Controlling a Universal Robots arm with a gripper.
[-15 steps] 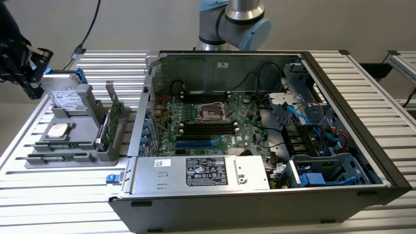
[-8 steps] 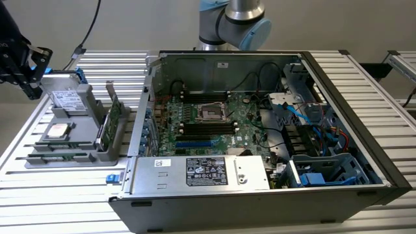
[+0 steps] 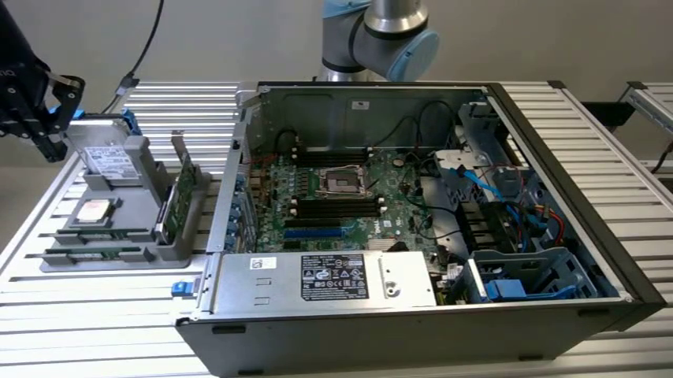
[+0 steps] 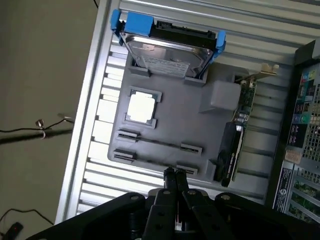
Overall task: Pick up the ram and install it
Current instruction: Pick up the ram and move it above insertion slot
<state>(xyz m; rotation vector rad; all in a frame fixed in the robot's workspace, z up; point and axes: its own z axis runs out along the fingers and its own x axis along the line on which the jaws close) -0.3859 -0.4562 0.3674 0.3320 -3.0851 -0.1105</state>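
Observation:
Two ram sticks stand on edge in the grey tray [image 3: 158,253]: one ram [image 3: 102,234] behind, another ram [image 3: 91,253] at the tray's front. From the wrist they read as thin lines, ram [image 4: 160,142] and ram [image 4: 150,162]. My gripper [image 3: 50,150] hangs above the tray's front part, well clear of it. In the wrist view my gripper [image 4: 174,173] has its fingertips together with nothing between them, over the end of the nearer ram. The open computer case [image 3: 547,118] shows the motherboard [image 3: 395,197] with black memory slots [image 3: 334,209] beside the processor socket [image 3: 344,183].
The tray also carries a hard drive [image 4: 167,50] in a blue bracket, a square silver processor [image 4: 141,107] and an upright expansion card [image 4: 239,130]. A power supply [image 3: 326,279] sits at the case front, with cables and blue drive cages [image 3: 526,276] at the exterior view's right.

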